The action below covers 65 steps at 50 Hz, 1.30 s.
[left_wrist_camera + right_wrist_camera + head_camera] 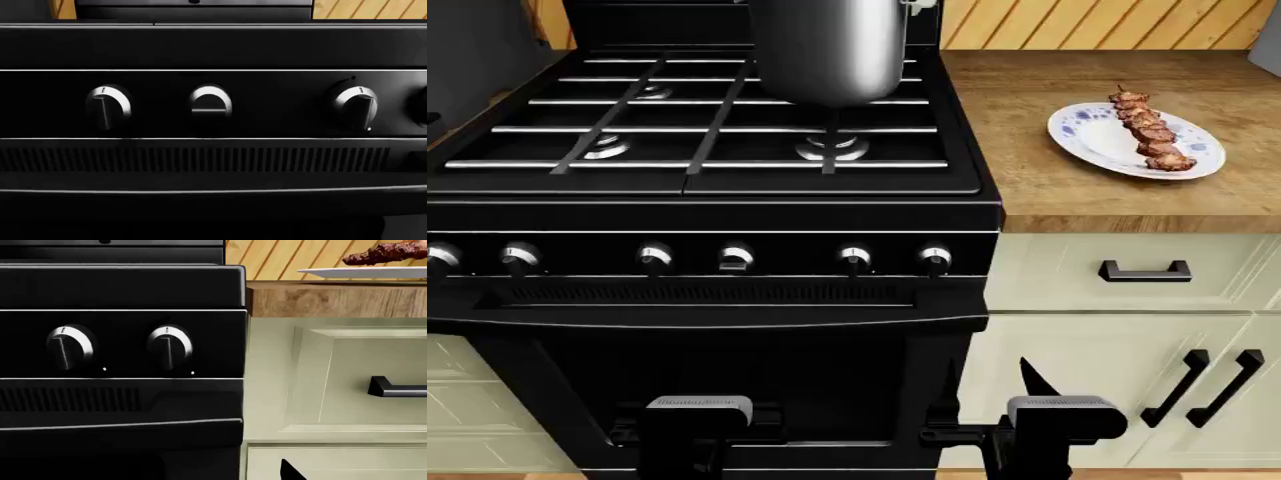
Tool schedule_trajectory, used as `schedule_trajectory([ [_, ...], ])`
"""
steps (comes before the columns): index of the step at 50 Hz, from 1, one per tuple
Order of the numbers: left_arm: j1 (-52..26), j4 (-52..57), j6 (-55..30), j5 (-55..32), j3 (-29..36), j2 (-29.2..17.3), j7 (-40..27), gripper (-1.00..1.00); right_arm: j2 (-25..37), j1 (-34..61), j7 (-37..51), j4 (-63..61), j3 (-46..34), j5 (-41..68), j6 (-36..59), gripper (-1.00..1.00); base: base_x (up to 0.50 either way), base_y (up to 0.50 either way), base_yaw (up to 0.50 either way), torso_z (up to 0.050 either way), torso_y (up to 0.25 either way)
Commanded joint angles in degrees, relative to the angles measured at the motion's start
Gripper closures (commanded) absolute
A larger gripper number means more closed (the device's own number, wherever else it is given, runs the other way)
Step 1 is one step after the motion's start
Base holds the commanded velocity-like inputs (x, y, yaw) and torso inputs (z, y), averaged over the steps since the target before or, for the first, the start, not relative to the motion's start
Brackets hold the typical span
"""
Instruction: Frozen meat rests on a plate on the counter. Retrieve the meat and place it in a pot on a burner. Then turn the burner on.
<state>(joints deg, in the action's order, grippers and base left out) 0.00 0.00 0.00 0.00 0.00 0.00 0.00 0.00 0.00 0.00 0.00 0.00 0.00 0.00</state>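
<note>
- Both arms sit low in front of the stove, down at the bottom of the head view, wrists level and aimed at the oven front.
- Left gripper is down by the oven door; I can't tell whether its fingers are apart or together, and its own camera shows none of them.
- Right gripper is near the seam between oven and cabinet, two dark fingertips poking up with a gap between them, nothing held.
- The meat lies on the plate, skewer running from the far wall side toward the near right rim; lumpy reddish-brown chunks in a row.
- The plate is round and white with blue flowers, resting on the grained wooden counter, right of the stove.
- The pot, a brushed-steel cylinder, stands on the back right burner, well apart from the meat.
- Six rounded silver knobs line the glossy black panel; the left wrist view catches one turned crosswise.
- Cream cabinets with black handles sit under the counter.
</note>
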Motion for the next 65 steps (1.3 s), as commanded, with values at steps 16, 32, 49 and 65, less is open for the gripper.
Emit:
schedule_trajectory([
  [16, 1.13, -0.38, 4.68, -2.50, 4.65, -3.12, -3.57, -1.00, 3.17, -0.33, 2.99, -0.98, -3.13, 3.81, 0.33, -1.00, 0.00, -0.13, 0.00, 0.000, 0.000],
  [32, 1.00, -1.20, 4.47, -3.93, 6.94, -4.59, -3.88, -1.00, 4.36, -0.46, 4.81, -1.49, -4.14, 5.40, 0.59, -1.00, 0.00, -0.50, 0.00, 0.000, 0.000],
  [49, 0.72, -1.88, 4.54, -4.83, 9.13, -6.08, -3.84, -1.00, 5.54, -0.29, 5.26, -0.99, -5.83, 6.64, -0.63, -1.00, 0.00, -0.49, 0.00, 0.000, 0.000],
  [65, -0.74, 10.11, -4.72, -6.76, 8.89, -7.65, -6.30, -1.00, 6.99, 2.98, 11.17, -10.81, -8.51, 1.59, 13.66, -1.00, 0.00, 0.00, 0.00, 0.036, 0.000],
])
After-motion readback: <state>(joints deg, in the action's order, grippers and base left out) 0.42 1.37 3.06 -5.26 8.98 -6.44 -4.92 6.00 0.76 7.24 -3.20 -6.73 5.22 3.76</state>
